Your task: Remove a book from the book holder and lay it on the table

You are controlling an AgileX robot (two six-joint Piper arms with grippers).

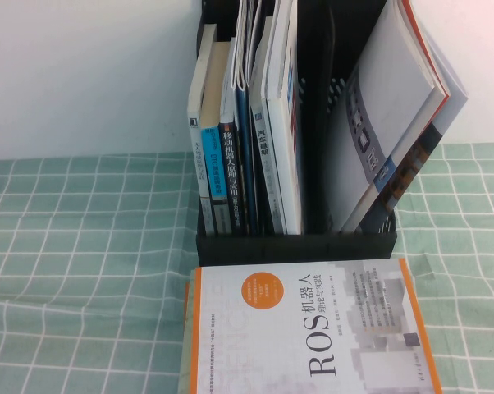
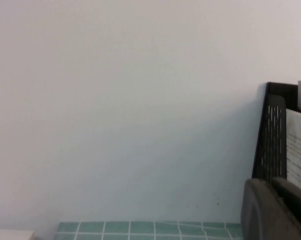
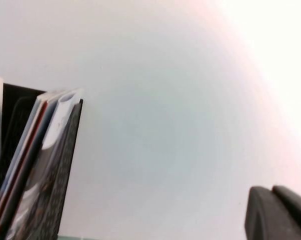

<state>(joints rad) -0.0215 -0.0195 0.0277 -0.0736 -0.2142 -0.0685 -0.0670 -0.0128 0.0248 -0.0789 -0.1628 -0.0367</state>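
Standing at the back of the green-checked bench (image 1: pixel 75 271), the black book holder (image 1: pixel 296 245) keeps its books upright. The glossy booklet (image 1: pixel 281 123) sits in a middle slot; a grey-covered book (image 1: pixel 386 115) leans in the right slot. The ROS book (image 1: pixel 308 328) lies flat in front. The left claw (image 2: pixel 275 210) and the right claw (image 3: pixel 278 212) each show only a dark edge in their wrist views, facing the wall; I cannot tell their state.

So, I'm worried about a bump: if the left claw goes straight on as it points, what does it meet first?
Probably the bare white wall; the left claw points past the book holder, though depth is unclear.
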